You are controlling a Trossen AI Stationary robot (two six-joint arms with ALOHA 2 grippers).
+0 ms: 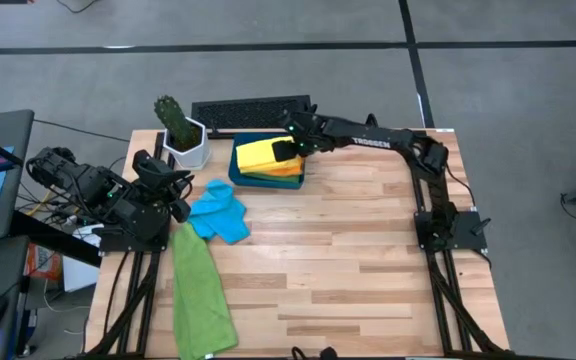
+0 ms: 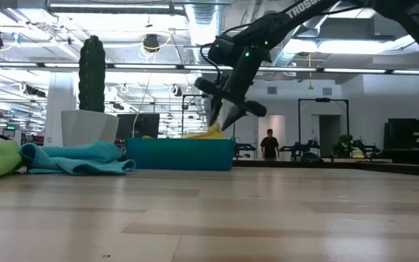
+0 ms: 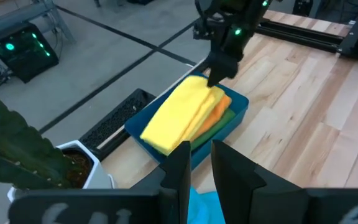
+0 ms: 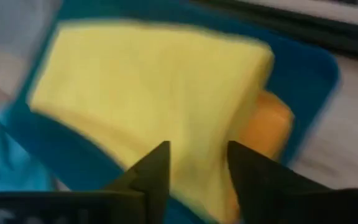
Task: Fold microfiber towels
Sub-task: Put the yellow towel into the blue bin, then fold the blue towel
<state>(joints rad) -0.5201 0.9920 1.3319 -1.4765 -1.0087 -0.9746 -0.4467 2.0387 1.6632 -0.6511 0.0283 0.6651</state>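
A folded yellow towel (image 1: 263, 155) lies on top of an orange towel (image 4: 269, 124) in the dark teal tray (image 1: 236, 172) at the table's far middle. My right gripper (image 4: 197, 165) hangs over the yellow towel's right end, slanting down, fingers apart. A crumpled sky-blue towel (image 1: 218, 212) lies on the wood left of centre. A green towel (image 1: 200, 290) stretches along the left side to the near edge. My left gripper (image 3: 201, 162) waits above the table's left side by the sky-blue towel, its fingers a little apart with nothing between them. My right gripper comes slanting down from the table's right at the yellow towel's right end (image 3: 207, 93). Its fingertips (image 2: 220, 120) stand apart at that end; whether they touch the cloth I cannot tell.
A cactus in a white pot (image 1: 181, 135) stands left of the tray, and a black rough-textured panel lies behind it at the far edge. Bare wood (image 1: 348, 260) spreads over the table's middle, right and near parts. A person (image 2: 269, 144) stands far off in the room.
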